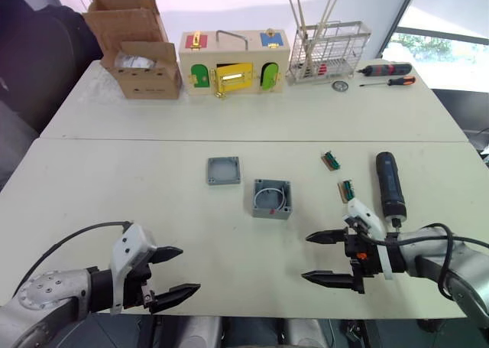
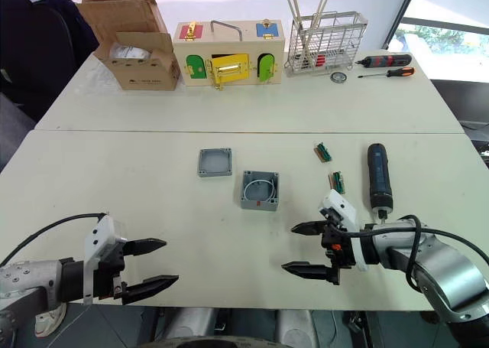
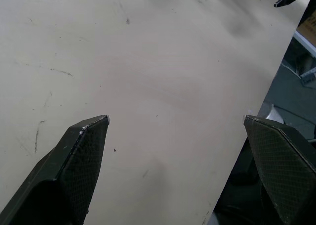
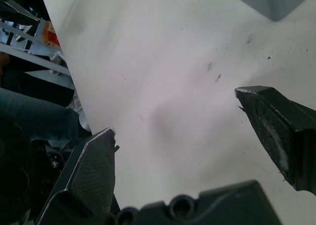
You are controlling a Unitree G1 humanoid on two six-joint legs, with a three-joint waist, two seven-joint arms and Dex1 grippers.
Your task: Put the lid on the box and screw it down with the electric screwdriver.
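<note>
The grey box [image 1: 272, 199] sits open-topped at the table's middle, a thin wire loop inside it. Just to its left and a little farther back lies the flat grey lid [image 1: 223, 170]. The black electric screwdriver [image 1: 390, 185] lies on the table to the right, bit end toward me. My right gripper [image 1: 324, 257] is open near the front edge, in front of the box and left of the screwdriver's tip. At the front left my left gripper [image 1: 175, 271] hovers open, empty, well short of the lid. A grey corner of the box [image 4: 269, 0] shows in the right wrist view.
Two small green connector parts [image 1: 330, 160] [image 1: 347, 190] lie between the box and the screwdriver. On the far table stand a cardboard box [image 1: 137, 50], a wooden latch box [image 1: 234, 61], a wire rack [image 1: 328, 50] and red-and-black hand screwdrivers [image 1: 386, 73].
</note>
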